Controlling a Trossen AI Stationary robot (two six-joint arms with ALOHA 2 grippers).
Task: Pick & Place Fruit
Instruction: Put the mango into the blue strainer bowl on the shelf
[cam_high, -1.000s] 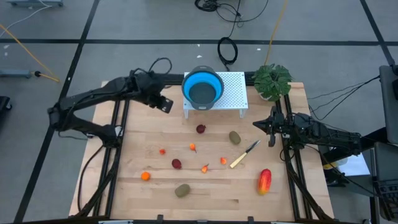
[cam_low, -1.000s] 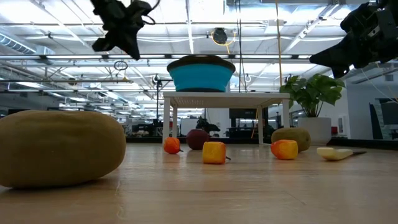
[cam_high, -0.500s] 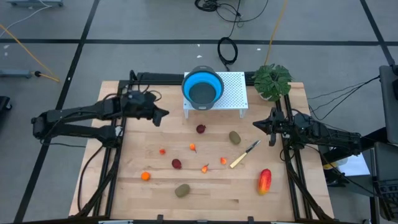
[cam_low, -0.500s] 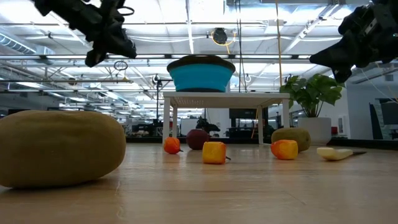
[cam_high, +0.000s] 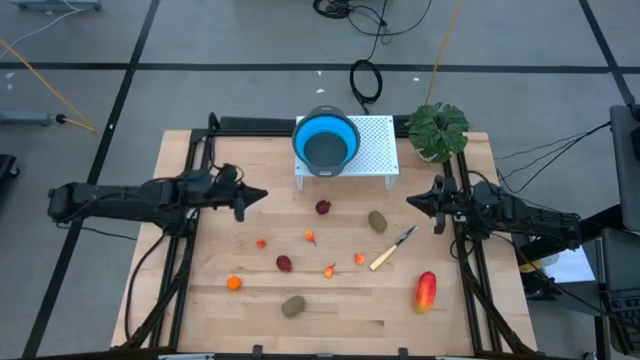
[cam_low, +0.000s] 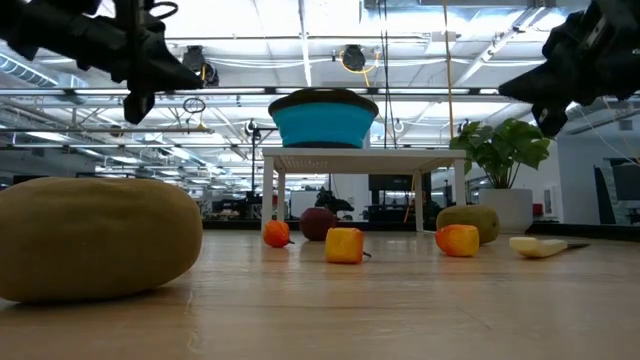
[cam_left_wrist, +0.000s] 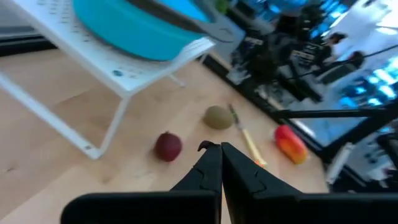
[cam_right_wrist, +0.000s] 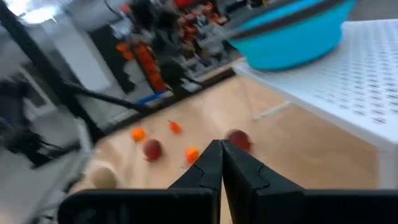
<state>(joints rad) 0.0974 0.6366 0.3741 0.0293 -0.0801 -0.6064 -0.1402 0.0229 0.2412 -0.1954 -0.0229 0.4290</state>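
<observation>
From above we saw the whole spread of fruit on the table (cam_high: 250, 310): the long red-orange-yellow piece (cam_high: 426, 290) near the front right corner, its long axis running front to back with the yellow end nearest the front edge. The low view hid that piece but filled its left side with the front brownish-green oval (cam_low: 95, 237); the second oval (cam_high: 377, 220) lay by the knife (cam_high: 394, 247). One dark red ball (cam_high: 323, 207) sat before the white rack (cam_high: 372, 150) carrying the blue bowl (cam_high: 326, 143). The left gripper (cam_high: 262, 195) hung over the table's left part, fingers pressed together, empty. The right gripper (cam_high: 412, 200) hovered at the right side, likewise closed on nothing.
</observation>
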